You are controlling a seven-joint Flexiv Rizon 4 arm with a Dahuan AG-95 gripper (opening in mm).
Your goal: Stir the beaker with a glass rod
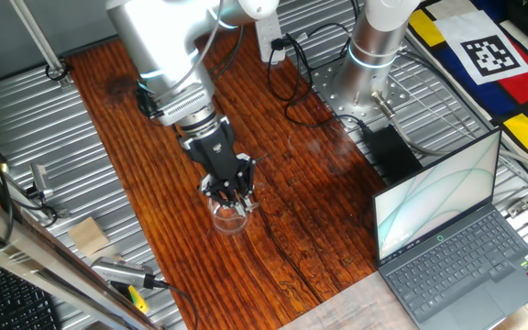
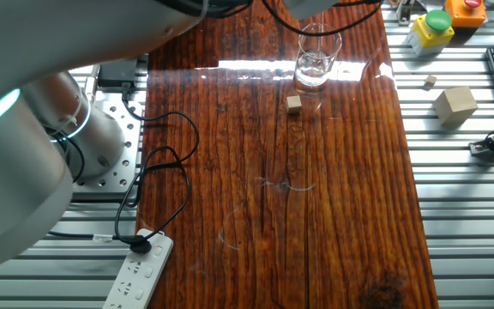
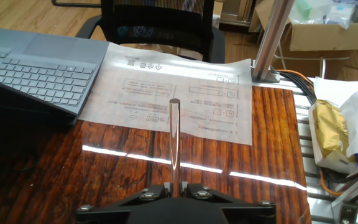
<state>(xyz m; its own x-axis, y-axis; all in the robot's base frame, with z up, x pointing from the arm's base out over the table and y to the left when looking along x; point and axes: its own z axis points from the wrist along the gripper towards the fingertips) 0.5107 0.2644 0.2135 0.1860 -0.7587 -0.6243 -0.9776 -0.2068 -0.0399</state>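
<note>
Dark striped wood surface (image 1: 291, 211), glossy with glare, flanked by ribbed metal decking; laptop (image 1: 447, 238) at one corner, paper sheet (image 3: 179, 93) along the near edge, power strip (image 2: 140, 270) and black cables on the opposite side. Tool (image 1: 230, 194) is clamped on the rod (image 3: 174, 143), a thin clear straight glass stick, and sits right over the beaker (image 1: 228, 218), a small clear cylinder near mid-surface. Small tan cube (image 2: 294, 104) just beside the beaker; larger tan block (image 2: 454, 103) well apart on the decking.
</note>
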